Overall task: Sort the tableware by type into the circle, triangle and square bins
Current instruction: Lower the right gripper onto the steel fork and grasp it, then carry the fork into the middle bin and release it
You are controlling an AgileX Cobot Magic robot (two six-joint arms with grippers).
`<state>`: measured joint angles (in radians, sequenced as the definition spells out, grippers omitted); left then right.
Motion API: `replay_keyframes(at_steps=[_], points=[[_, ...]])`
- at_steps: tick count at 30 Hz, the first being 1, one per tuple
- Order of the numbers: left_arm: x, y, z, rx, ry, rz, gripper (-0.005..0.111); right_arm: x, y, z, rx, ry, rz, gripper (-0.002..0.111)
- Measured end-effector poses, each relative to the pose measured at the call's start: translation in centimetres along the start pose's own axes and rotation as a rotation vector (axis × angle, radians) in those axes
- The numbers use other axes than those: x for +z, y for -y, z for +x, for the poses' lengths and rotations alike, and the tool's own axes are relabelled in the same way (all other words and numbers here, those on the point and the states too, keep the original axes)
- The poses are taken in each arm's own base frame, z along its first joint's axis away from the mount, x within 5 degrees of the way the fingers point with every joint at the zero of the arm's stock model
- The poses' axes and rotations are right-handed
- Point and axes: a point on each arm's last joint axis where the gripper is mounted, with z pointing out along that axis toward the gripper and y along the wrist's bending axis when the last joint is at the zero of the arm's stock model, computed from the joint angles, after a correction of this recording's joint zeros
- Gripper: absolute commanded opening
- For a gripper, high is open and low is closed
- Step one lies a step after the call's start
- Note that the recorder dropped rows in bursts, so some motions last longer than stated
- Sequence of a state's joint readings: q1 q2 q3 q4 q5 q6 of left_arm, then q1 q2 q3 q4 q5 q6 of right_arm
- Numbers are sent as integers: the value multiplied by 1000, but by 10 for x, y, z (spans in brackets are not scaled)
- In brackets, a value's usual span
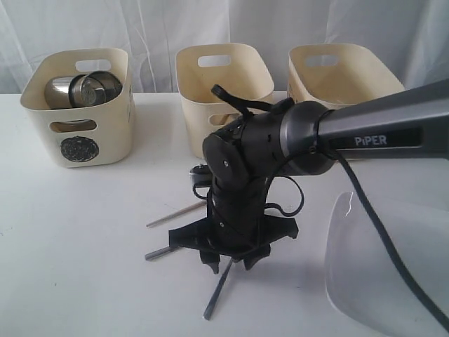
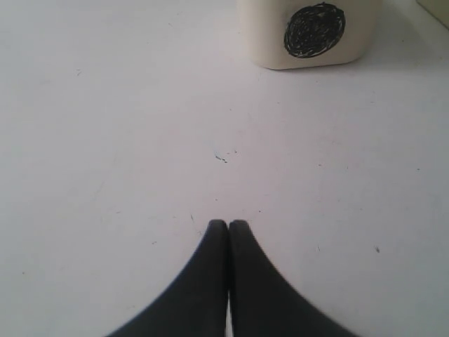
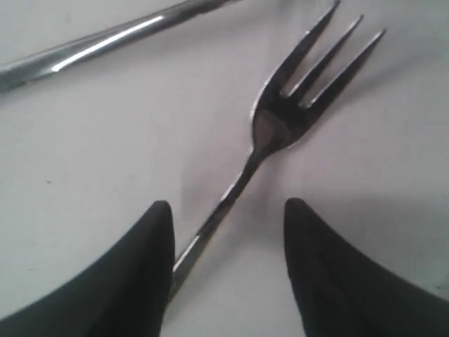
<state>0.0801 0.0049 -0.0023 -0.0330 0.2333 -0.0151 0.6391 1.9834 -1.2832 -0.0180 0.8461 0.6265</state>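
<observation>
Steel cups [image 1: 84,90] already sit in the circle bin [image 1: 77,105]. Right of that bin, on the table, a fork [image 3: 280,119], other cutlery [image 1: 172,214] and the plate [image 1: 365,260] wait unsorted. The right gripper [image 3: 227,205] stands with jaws apart astride the fork's handle, clamping nothing. The left gripper [image 2: 229,225] is pressed together, empty, near the circle bin. The next bin [image 1: 210,77] may hold something; I cannot tell.
</observation>
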Motion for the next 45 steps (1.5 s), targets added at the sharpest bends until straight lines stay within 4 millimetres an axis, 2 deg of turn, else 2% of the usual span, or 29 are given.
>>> replay_keyframes(at_steps=[6,10,19,23,25,26,35,39,42,45], points=[[0,0,0,0,0,0,0,5,5,-1,-44,-1,62,45],[0,0,0,0,0,0,0,5,6,-1,-52,5,70,35],[0,0,0,0,0,0,0,12,8,3,-52,7,61,34],[0,0,0,0,0,0,0,13,9,5,-52,13,54,23],[0,0,0,0,0,0,0,13,9,6,-44,13,44,3],[0,0,0,0,0,0,0,13,8,6,-42,18,37,0],[0,0,0,0,0,0,0,11,8,6,-37,15,29,0],[0,0,0,0,0,0,0,-1,7,13,-95,-20,-14,0],[0,0,0,0,0,0,0,-27,2,15,-128,28,-117,0],[0,0,0,0,0,0,0,-60,-2,11,-134,169,-220,0]])
